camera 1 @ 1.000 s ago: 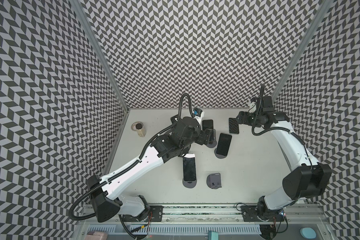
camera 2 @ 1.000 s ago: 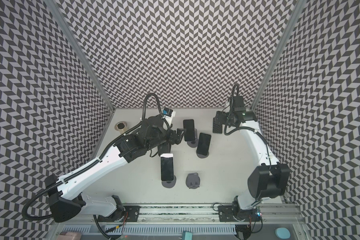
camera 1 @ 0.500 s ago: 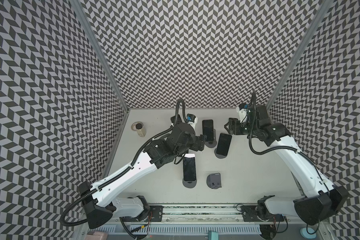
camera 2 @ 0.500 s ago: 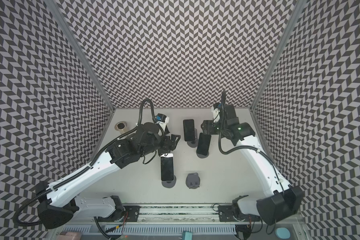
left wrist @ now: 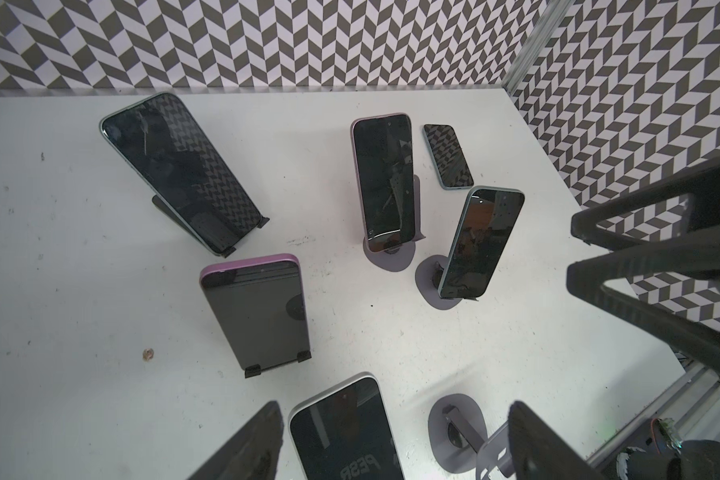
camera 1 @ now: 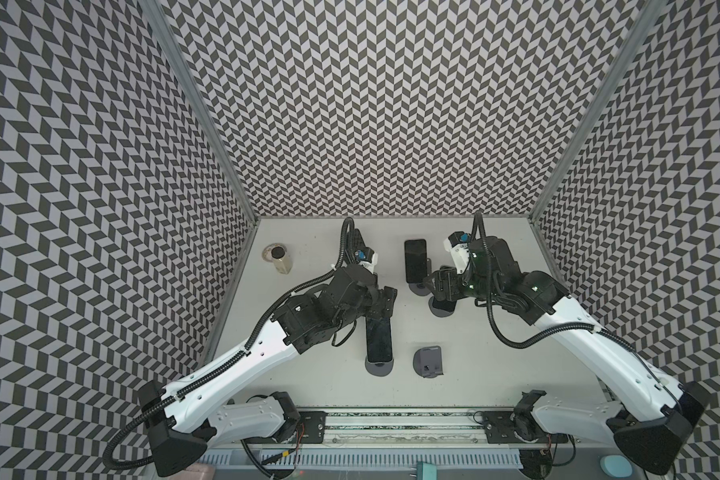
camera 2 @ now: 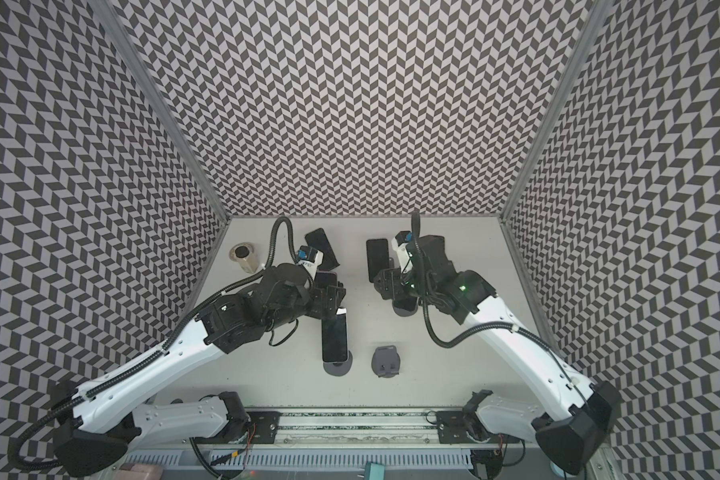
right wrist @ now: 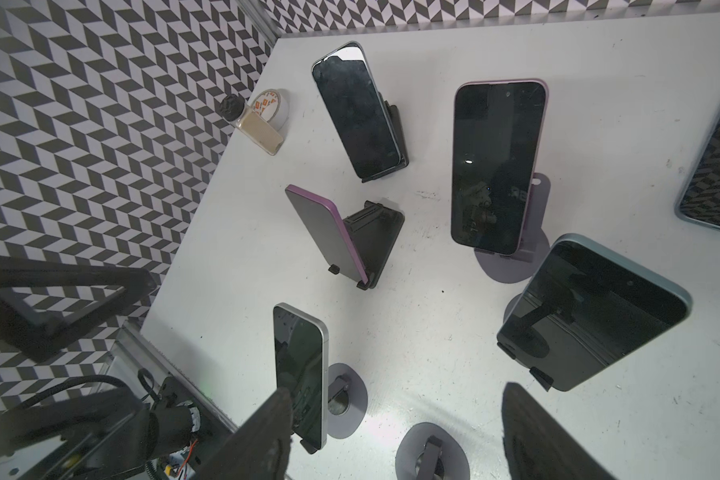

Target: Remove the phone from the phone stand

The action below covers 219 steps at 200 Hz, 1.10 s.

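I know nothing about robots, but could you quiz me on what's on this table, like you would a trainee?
1. True or false: every stand on the table holds a phone.
2. What is next to the tape roll? A a small bottle, B a cup, C a spoon.
3. In the left wrist view, how many phones lie flat on the table?

Key
1. False: the grey stand near the front is empty.
2. A, the small bottle.
3. One, the flat phone.
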Each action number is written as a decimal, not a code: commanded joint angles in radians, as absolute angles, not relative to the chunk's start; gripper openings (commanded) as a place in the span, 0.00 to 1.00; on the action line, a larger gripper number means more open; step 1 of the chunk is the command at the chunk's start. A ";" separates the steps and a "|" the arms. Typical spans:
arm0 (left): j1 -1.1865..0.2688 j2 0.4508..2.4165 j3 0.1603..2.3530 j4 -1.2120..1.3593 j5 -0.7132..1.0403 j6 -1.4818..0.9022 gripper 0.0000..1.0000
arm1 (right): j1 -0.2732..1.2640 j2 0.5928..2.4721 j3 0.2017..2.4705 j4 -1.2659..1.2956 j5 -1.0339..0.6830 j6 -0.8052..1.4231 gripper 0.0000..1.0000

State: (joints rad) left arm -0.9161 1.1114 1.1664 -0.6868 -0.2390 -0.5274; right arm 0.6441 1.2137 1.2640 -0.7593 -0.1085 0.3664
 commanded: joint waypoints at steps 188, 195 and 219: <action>-0.919 0.880 0.992 -0.818 -0.115 -0.651 0.85 | 1.166 1.199 1.366 -0.915 0.034 0.932 0.77; -0.919 0.878 0.984 -0.815 -0.114 -0.650 0.85 | 1.177 1.195 1.358 -0.910 0.036 0.943 0.77; -0.919 0.881 0.966 -0.794 -0.109 -0.642 0.85 | 1.198 1.178 1.328 -0.889 0.039 0.972 0.77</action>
